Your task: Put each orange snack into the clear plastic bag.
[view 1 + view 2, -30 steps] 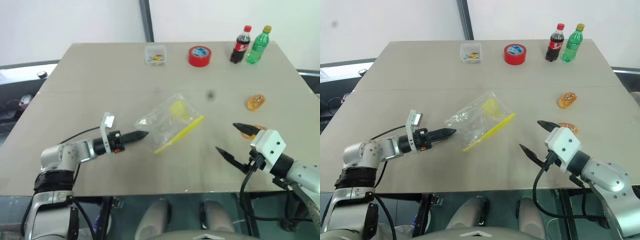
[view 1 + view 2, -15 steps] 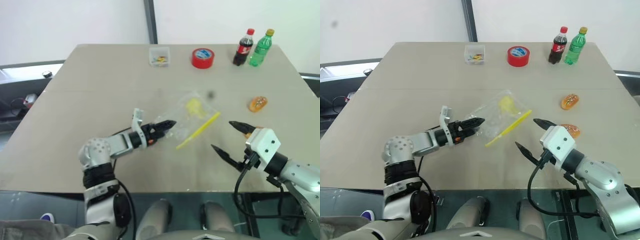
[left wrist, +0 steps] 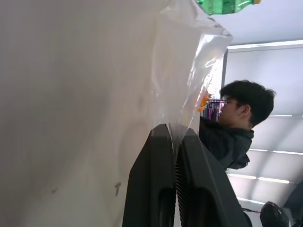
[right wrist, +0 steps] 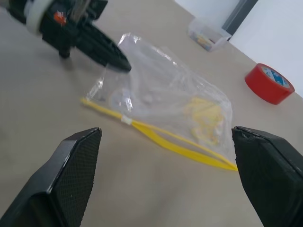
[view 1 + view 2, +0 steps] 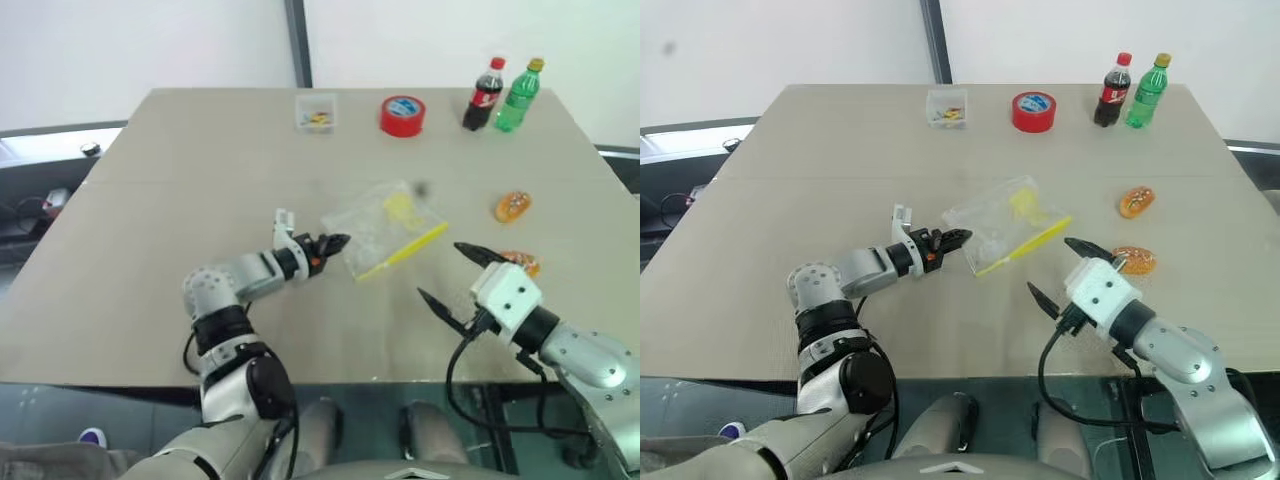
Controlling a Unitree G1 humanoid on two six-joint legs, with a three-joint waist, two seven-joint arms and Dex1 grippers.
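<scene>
The clear plastic bag [image 5: 385, 225] lies at the table's middle, its yellow seal strip [image 5: 402, 251] facing me. My left gripper [image 5: 338, 241] is shut on the bag's left corner, and the film is pinched between its black fingers [image 3: 161, 156]. One orange snack [image 5: 513, 207] lies to the right of the bag. A second orange snack [image 5: 522, 264] sits just behind my right gripper [image 5: 450, 277]. That gripper is open, hovers right of the bag, and points at it with nothing between its fingers.
At the table's far edge stand a small clear box [image 5: 316, 112], a red tape roll [image 5: 402, 114], a cola bottle [image 5: 479, 93] and a green bottle [image 5: 518, 94]. A person [image 3: 236, 123] shows beyond the table in the left wrist view.
My left gripper has swung right to the bag and shut on its corner. The bag has shifted right and a little farther away. My right gripper has drifted slightly toward the bag.
</scene>
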